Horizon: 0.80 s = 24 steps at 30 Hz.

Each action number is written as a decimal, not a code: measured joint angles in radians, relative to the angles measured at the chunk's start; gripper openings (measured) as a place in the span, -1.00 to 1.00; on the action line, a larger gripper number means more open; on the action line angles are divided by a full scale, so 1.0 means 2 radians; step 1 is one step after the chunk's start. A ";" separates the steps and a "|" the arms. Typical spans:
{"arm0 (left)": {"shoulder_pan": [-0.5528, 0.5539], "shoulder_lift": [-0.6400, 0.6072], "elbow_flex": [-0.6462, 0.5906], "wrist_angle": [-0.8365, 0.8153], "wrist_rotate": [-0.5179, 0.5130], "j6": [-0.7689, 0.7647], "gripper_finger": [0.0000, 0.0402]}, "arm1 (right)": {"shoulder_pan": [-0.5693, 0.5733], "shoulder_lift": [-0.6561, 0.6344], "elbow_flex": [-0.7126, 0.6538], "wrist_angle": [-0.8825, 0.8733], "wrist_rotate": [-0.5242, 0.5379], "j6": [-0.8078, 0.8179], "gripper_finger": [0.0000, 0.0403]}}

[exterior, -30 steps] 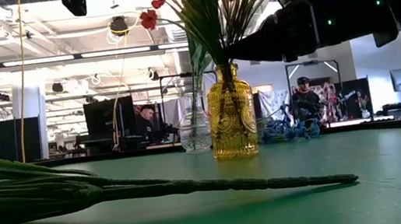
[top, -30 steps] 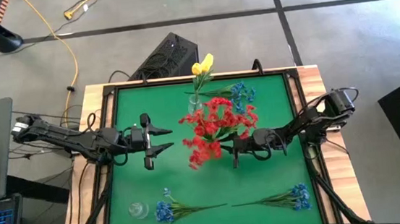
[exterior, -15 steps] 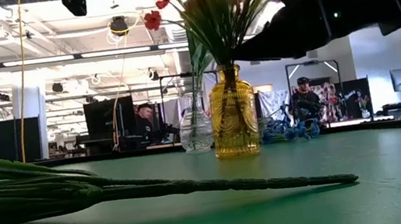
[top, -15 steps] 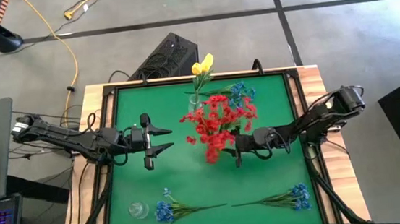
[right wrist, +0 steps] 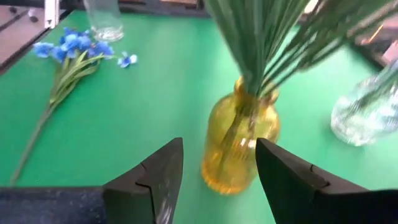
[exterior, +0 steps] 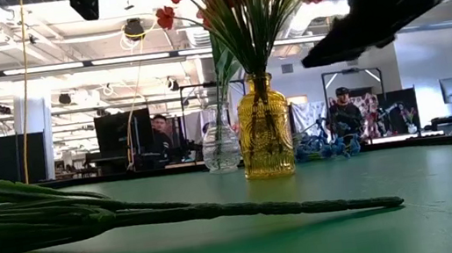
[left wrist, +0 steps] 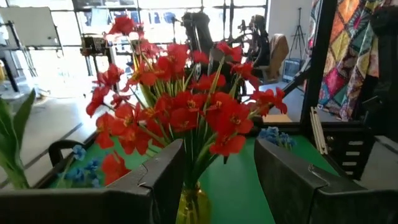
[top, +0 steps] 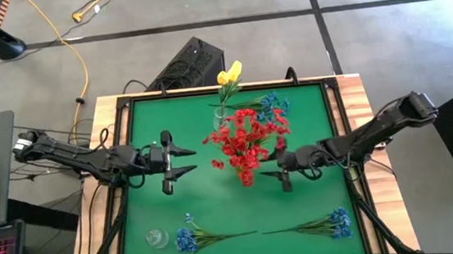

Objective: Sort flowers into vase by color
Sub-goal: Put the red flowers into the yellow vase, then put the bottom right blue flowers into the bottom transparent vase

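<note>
A: Red flowers (top: 245,143)?
B: Standing upright in yellow vase (exterior: 265,138), mid-table (top: 307,112), stems inside neck.

A: Right gripper (top: 283,171)?
B: Just beside yellow vase on right-arm side, raised above table; fingers (right wrist: 152,180) spread wide, holding nothing, vase seen between them.

A: Left gripper (top: 182,161)?
B: On opposite side of yellow vase, apart from it; fingers (left wrist: 163,176) open, empty, facing red blooms.

A: Remaining flowers?
B: Yellow flowers (top: 229,74) in clear vase (exterior: 220,148) behind yellow vase. Blue sprays: one (top: 272,104) lying behind yellow vase, two (top: 188,238) (top: 334,223) flat at near edge. Small glass jar (top: 156,238) beside left one.
</note>
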 joint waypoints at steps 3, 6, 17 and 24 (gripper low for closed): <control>0.000 0.000 0.000 -0.011 0.019 -0.011 -0.09 | 0.017 -0.021 0.000 -0.033 -0.008 0.025 0.13; 0.000 0.000 0.000 -0.015 0.050 -0.024 -0.09 | 0.038 -0.033 0.000 -0.047 -0.017 0.055 0.13; -0.020 0.009 0.000 -0.025 0.168 -0.074 -0.09 | 0.111 -0.005 0.043 -0.077 -0.015 0.114 0.13; -0.073 0.078 0.001 0.011 0.155 -0.092 -0.09 | 0.142 0.044 0.074 -0.084 -0.014 0.157 0.13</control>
